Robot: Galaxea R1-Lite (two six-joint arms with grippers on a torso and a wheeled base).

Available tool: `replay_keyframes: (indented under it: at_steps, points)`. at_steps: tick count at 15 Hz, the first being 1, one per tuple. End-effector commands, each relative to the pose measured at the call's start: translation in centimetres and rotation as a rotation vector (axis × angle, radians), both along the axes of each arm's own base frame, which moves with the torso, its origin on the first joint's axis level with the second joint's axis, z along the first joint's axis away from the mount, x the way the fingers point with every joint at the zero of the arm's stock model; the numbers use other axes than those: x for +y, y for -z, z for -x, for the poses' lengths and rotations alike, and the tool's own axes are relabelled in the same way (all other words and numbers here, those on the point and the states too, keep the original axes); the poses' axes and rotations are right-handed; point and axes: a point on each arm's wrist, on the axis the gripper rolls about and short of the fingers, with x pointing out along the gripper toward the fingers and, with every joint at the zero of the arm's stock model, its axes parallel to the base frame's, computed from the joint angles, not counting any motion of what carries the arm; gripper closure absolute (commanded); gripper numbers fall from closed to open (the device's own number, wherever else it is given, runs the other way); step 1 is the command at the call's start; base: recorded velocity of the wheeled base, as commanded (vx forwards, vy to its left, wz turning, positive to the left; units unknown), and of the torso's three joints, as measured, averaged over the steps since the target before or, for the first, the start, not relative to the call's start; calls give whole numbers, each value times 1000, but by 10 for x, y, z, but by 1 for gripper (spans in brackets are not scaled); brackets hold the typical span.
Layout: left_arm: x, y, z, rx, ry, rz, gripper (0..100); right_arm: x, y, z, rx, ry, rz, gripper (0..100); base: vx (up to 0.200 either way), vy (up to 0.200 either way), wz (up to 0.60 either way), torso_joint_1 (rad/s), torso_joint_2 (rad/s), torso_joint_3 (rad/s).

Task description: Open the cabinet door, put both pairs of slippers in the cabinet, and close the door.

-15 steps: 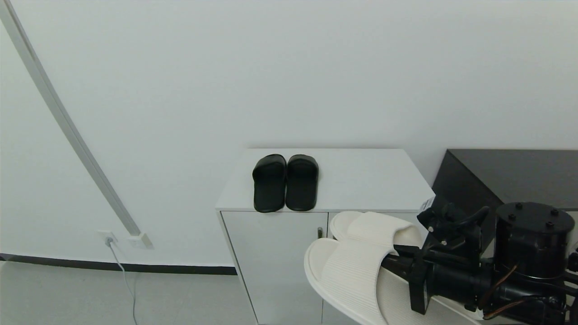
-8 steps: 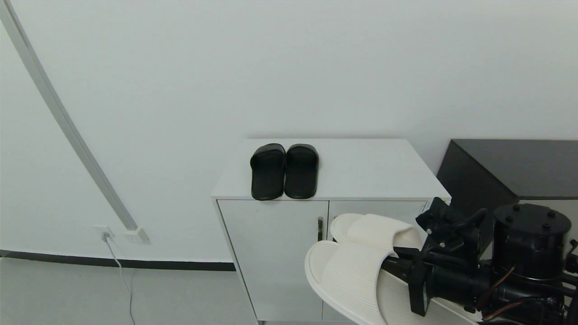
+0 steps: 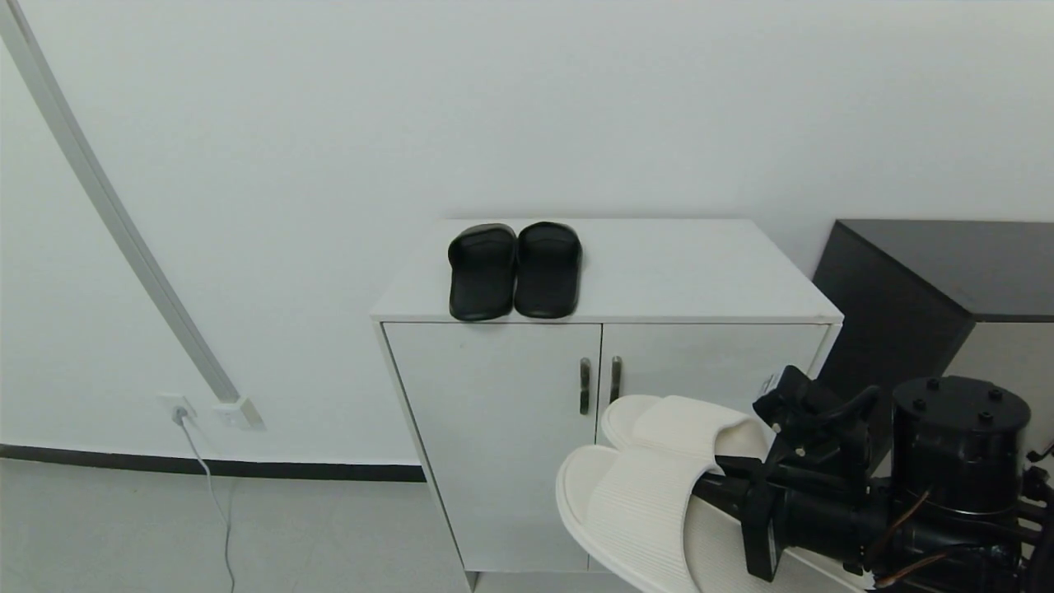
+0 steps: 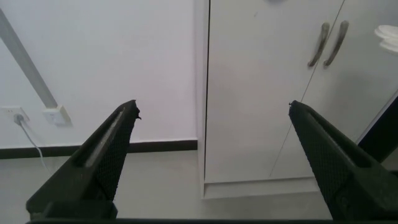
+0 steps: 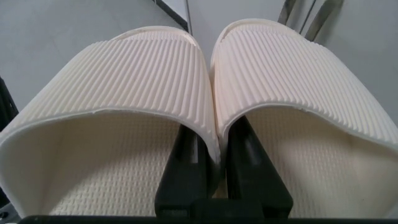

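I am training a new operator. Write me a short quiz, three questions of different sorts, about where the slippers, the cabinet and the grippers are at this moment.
1. Where do the black slippers lie?
2. True or false: both doors of the cabinet stand open.
3. The right gripper holds: A the black slippers; B the white slippers; C a door handle.

Key: 1 side by side on top of the cabinet; 2 false, both are shut; 3 B.
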Motion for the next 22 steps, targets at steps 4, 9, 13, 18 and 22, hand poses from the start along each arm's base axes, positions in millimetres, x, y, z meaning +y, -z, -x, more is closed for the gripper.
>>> replay_keyframes:
  at_steps: [4,9,13,18,22]
  points:
    - [0,0,0,1,0,-1,0,0,1,1,-18,-11,19,100,0,0,0,-211,527,317]
    - [0,0,0,0,0,-1,0,1,5,0,-4,-13,30,100,0,0,0,-176,500,324]
    - [0,0,0,1,0,0,0,1,6,0,-2,-13,32,100,0,0,0,-145,472,330]
    - [0,-1,-4,58,1,-3,0,1,7,0,0,-13,33,100,0,0,0,-101,464,351]
    - [-1,-64,-11,36,39,64,0,1,8,0,4,-12,37,100,0,0,0,-47,446,388]
